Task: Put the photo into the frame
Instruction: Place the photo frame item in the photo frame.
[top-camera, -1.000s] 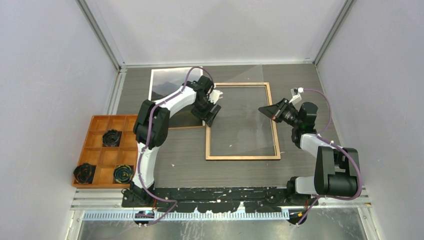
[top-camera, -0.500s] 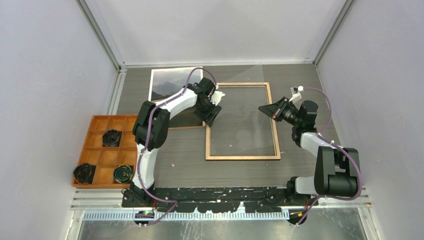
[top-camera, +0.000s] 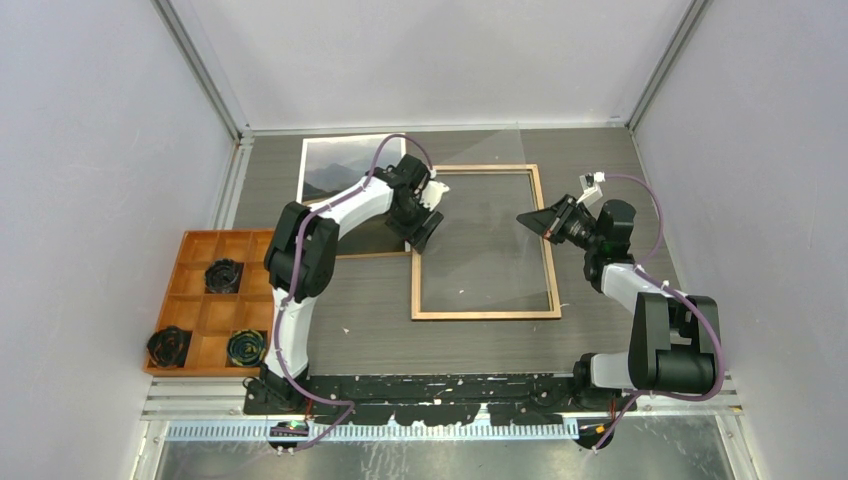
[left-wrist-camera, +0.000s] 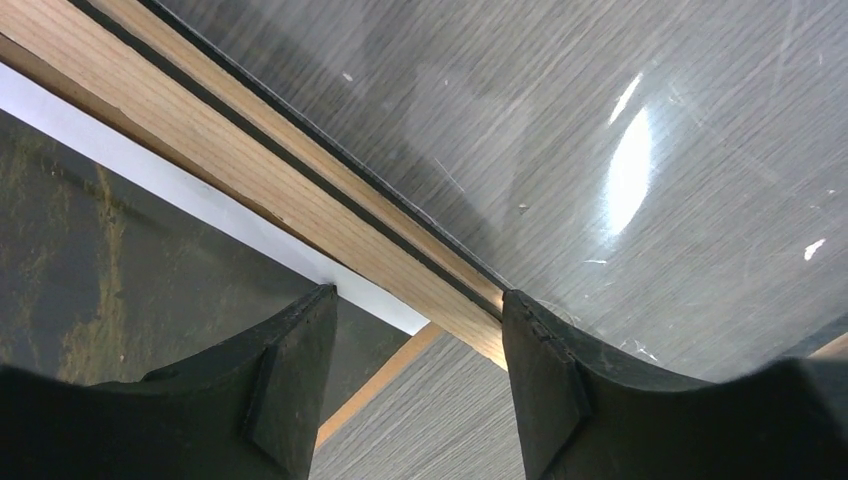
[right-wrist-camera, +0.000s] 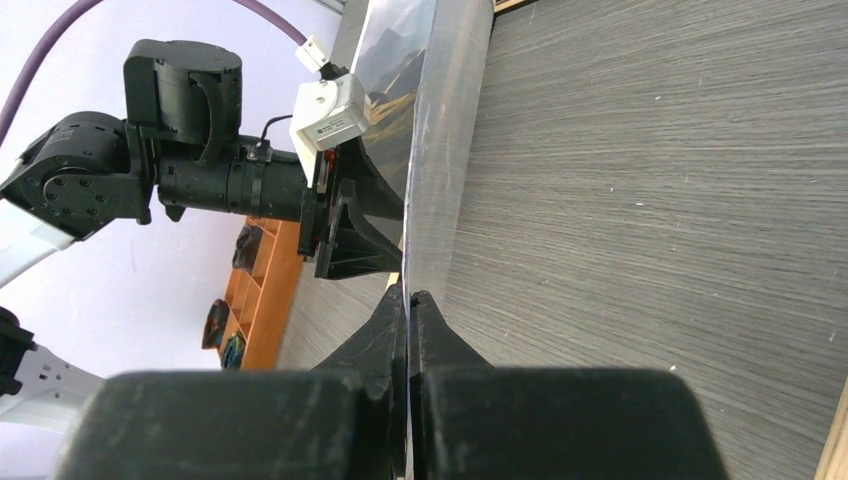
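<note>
Two left fingers (left-wrist-camera: 290, 390) astride frame (left-wrist-camera: 250, 150) rail; right fingers (right-wrist-camera: 383, 335) tight on clear pane (right-wrist-camera: 450, 120)

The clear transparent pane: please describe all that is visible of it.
The clear transparent pane is a thin rectangular sheet, scratched, with glare. It slants over the light wooden frame: right edge pinched by the shut right end effector, left edge at the frame's left rail, near the open left end effector.

Grey wood-grain table (top-camera: 380, 320), plain pale walls (top-camera: 440, 60)
</note>
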